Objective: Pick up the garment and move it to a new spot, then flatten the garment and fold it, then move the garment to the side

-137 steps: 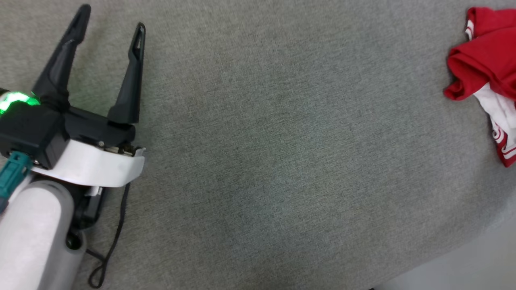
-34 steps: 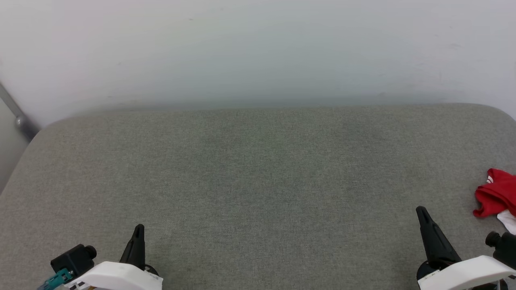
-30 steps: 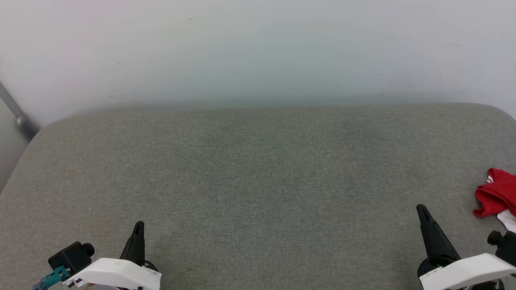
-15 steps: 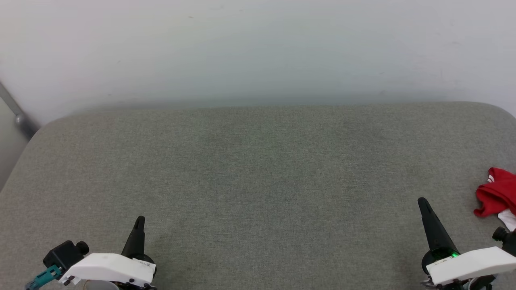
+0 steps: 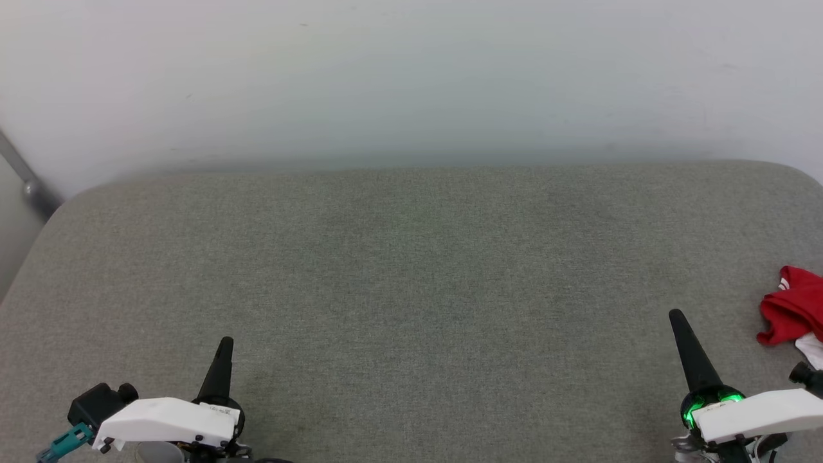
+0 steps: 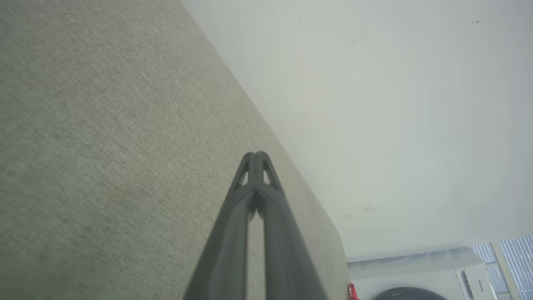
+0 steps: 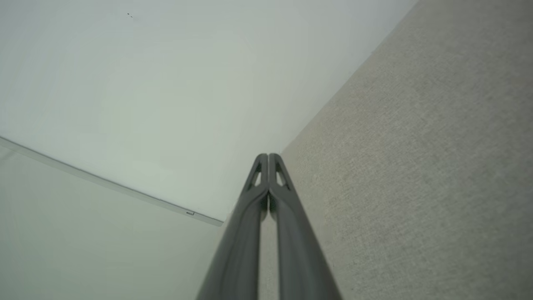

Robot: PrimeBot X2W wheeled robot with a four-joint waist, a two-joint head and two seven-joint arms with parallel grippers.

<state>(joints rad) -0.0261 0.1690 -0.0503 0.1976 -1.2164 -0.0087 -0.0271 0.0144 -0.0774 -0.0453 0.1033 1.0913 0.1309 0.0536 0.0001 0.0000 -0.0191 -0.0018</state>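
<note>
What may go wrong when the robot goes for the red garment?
The garment lies crumpled and cut off by the head view's right edge, so a grasp may be badly aimed or catch several layers. The right gripper is shut; if it reaches without opening, it may push the cloth along the grey surface.

garment (image 5: 792, 310) far right, apparently on cushion (image 5: 411, 289) | wall (image 5: 411, 77) behind cushion

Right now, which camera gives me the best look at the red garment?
The head view: the crumpled red garment lies at the right edge, partly cut off, with white fabric beneath. The left wrist view catches just a red sliver of it at its bottom edge.
</note>
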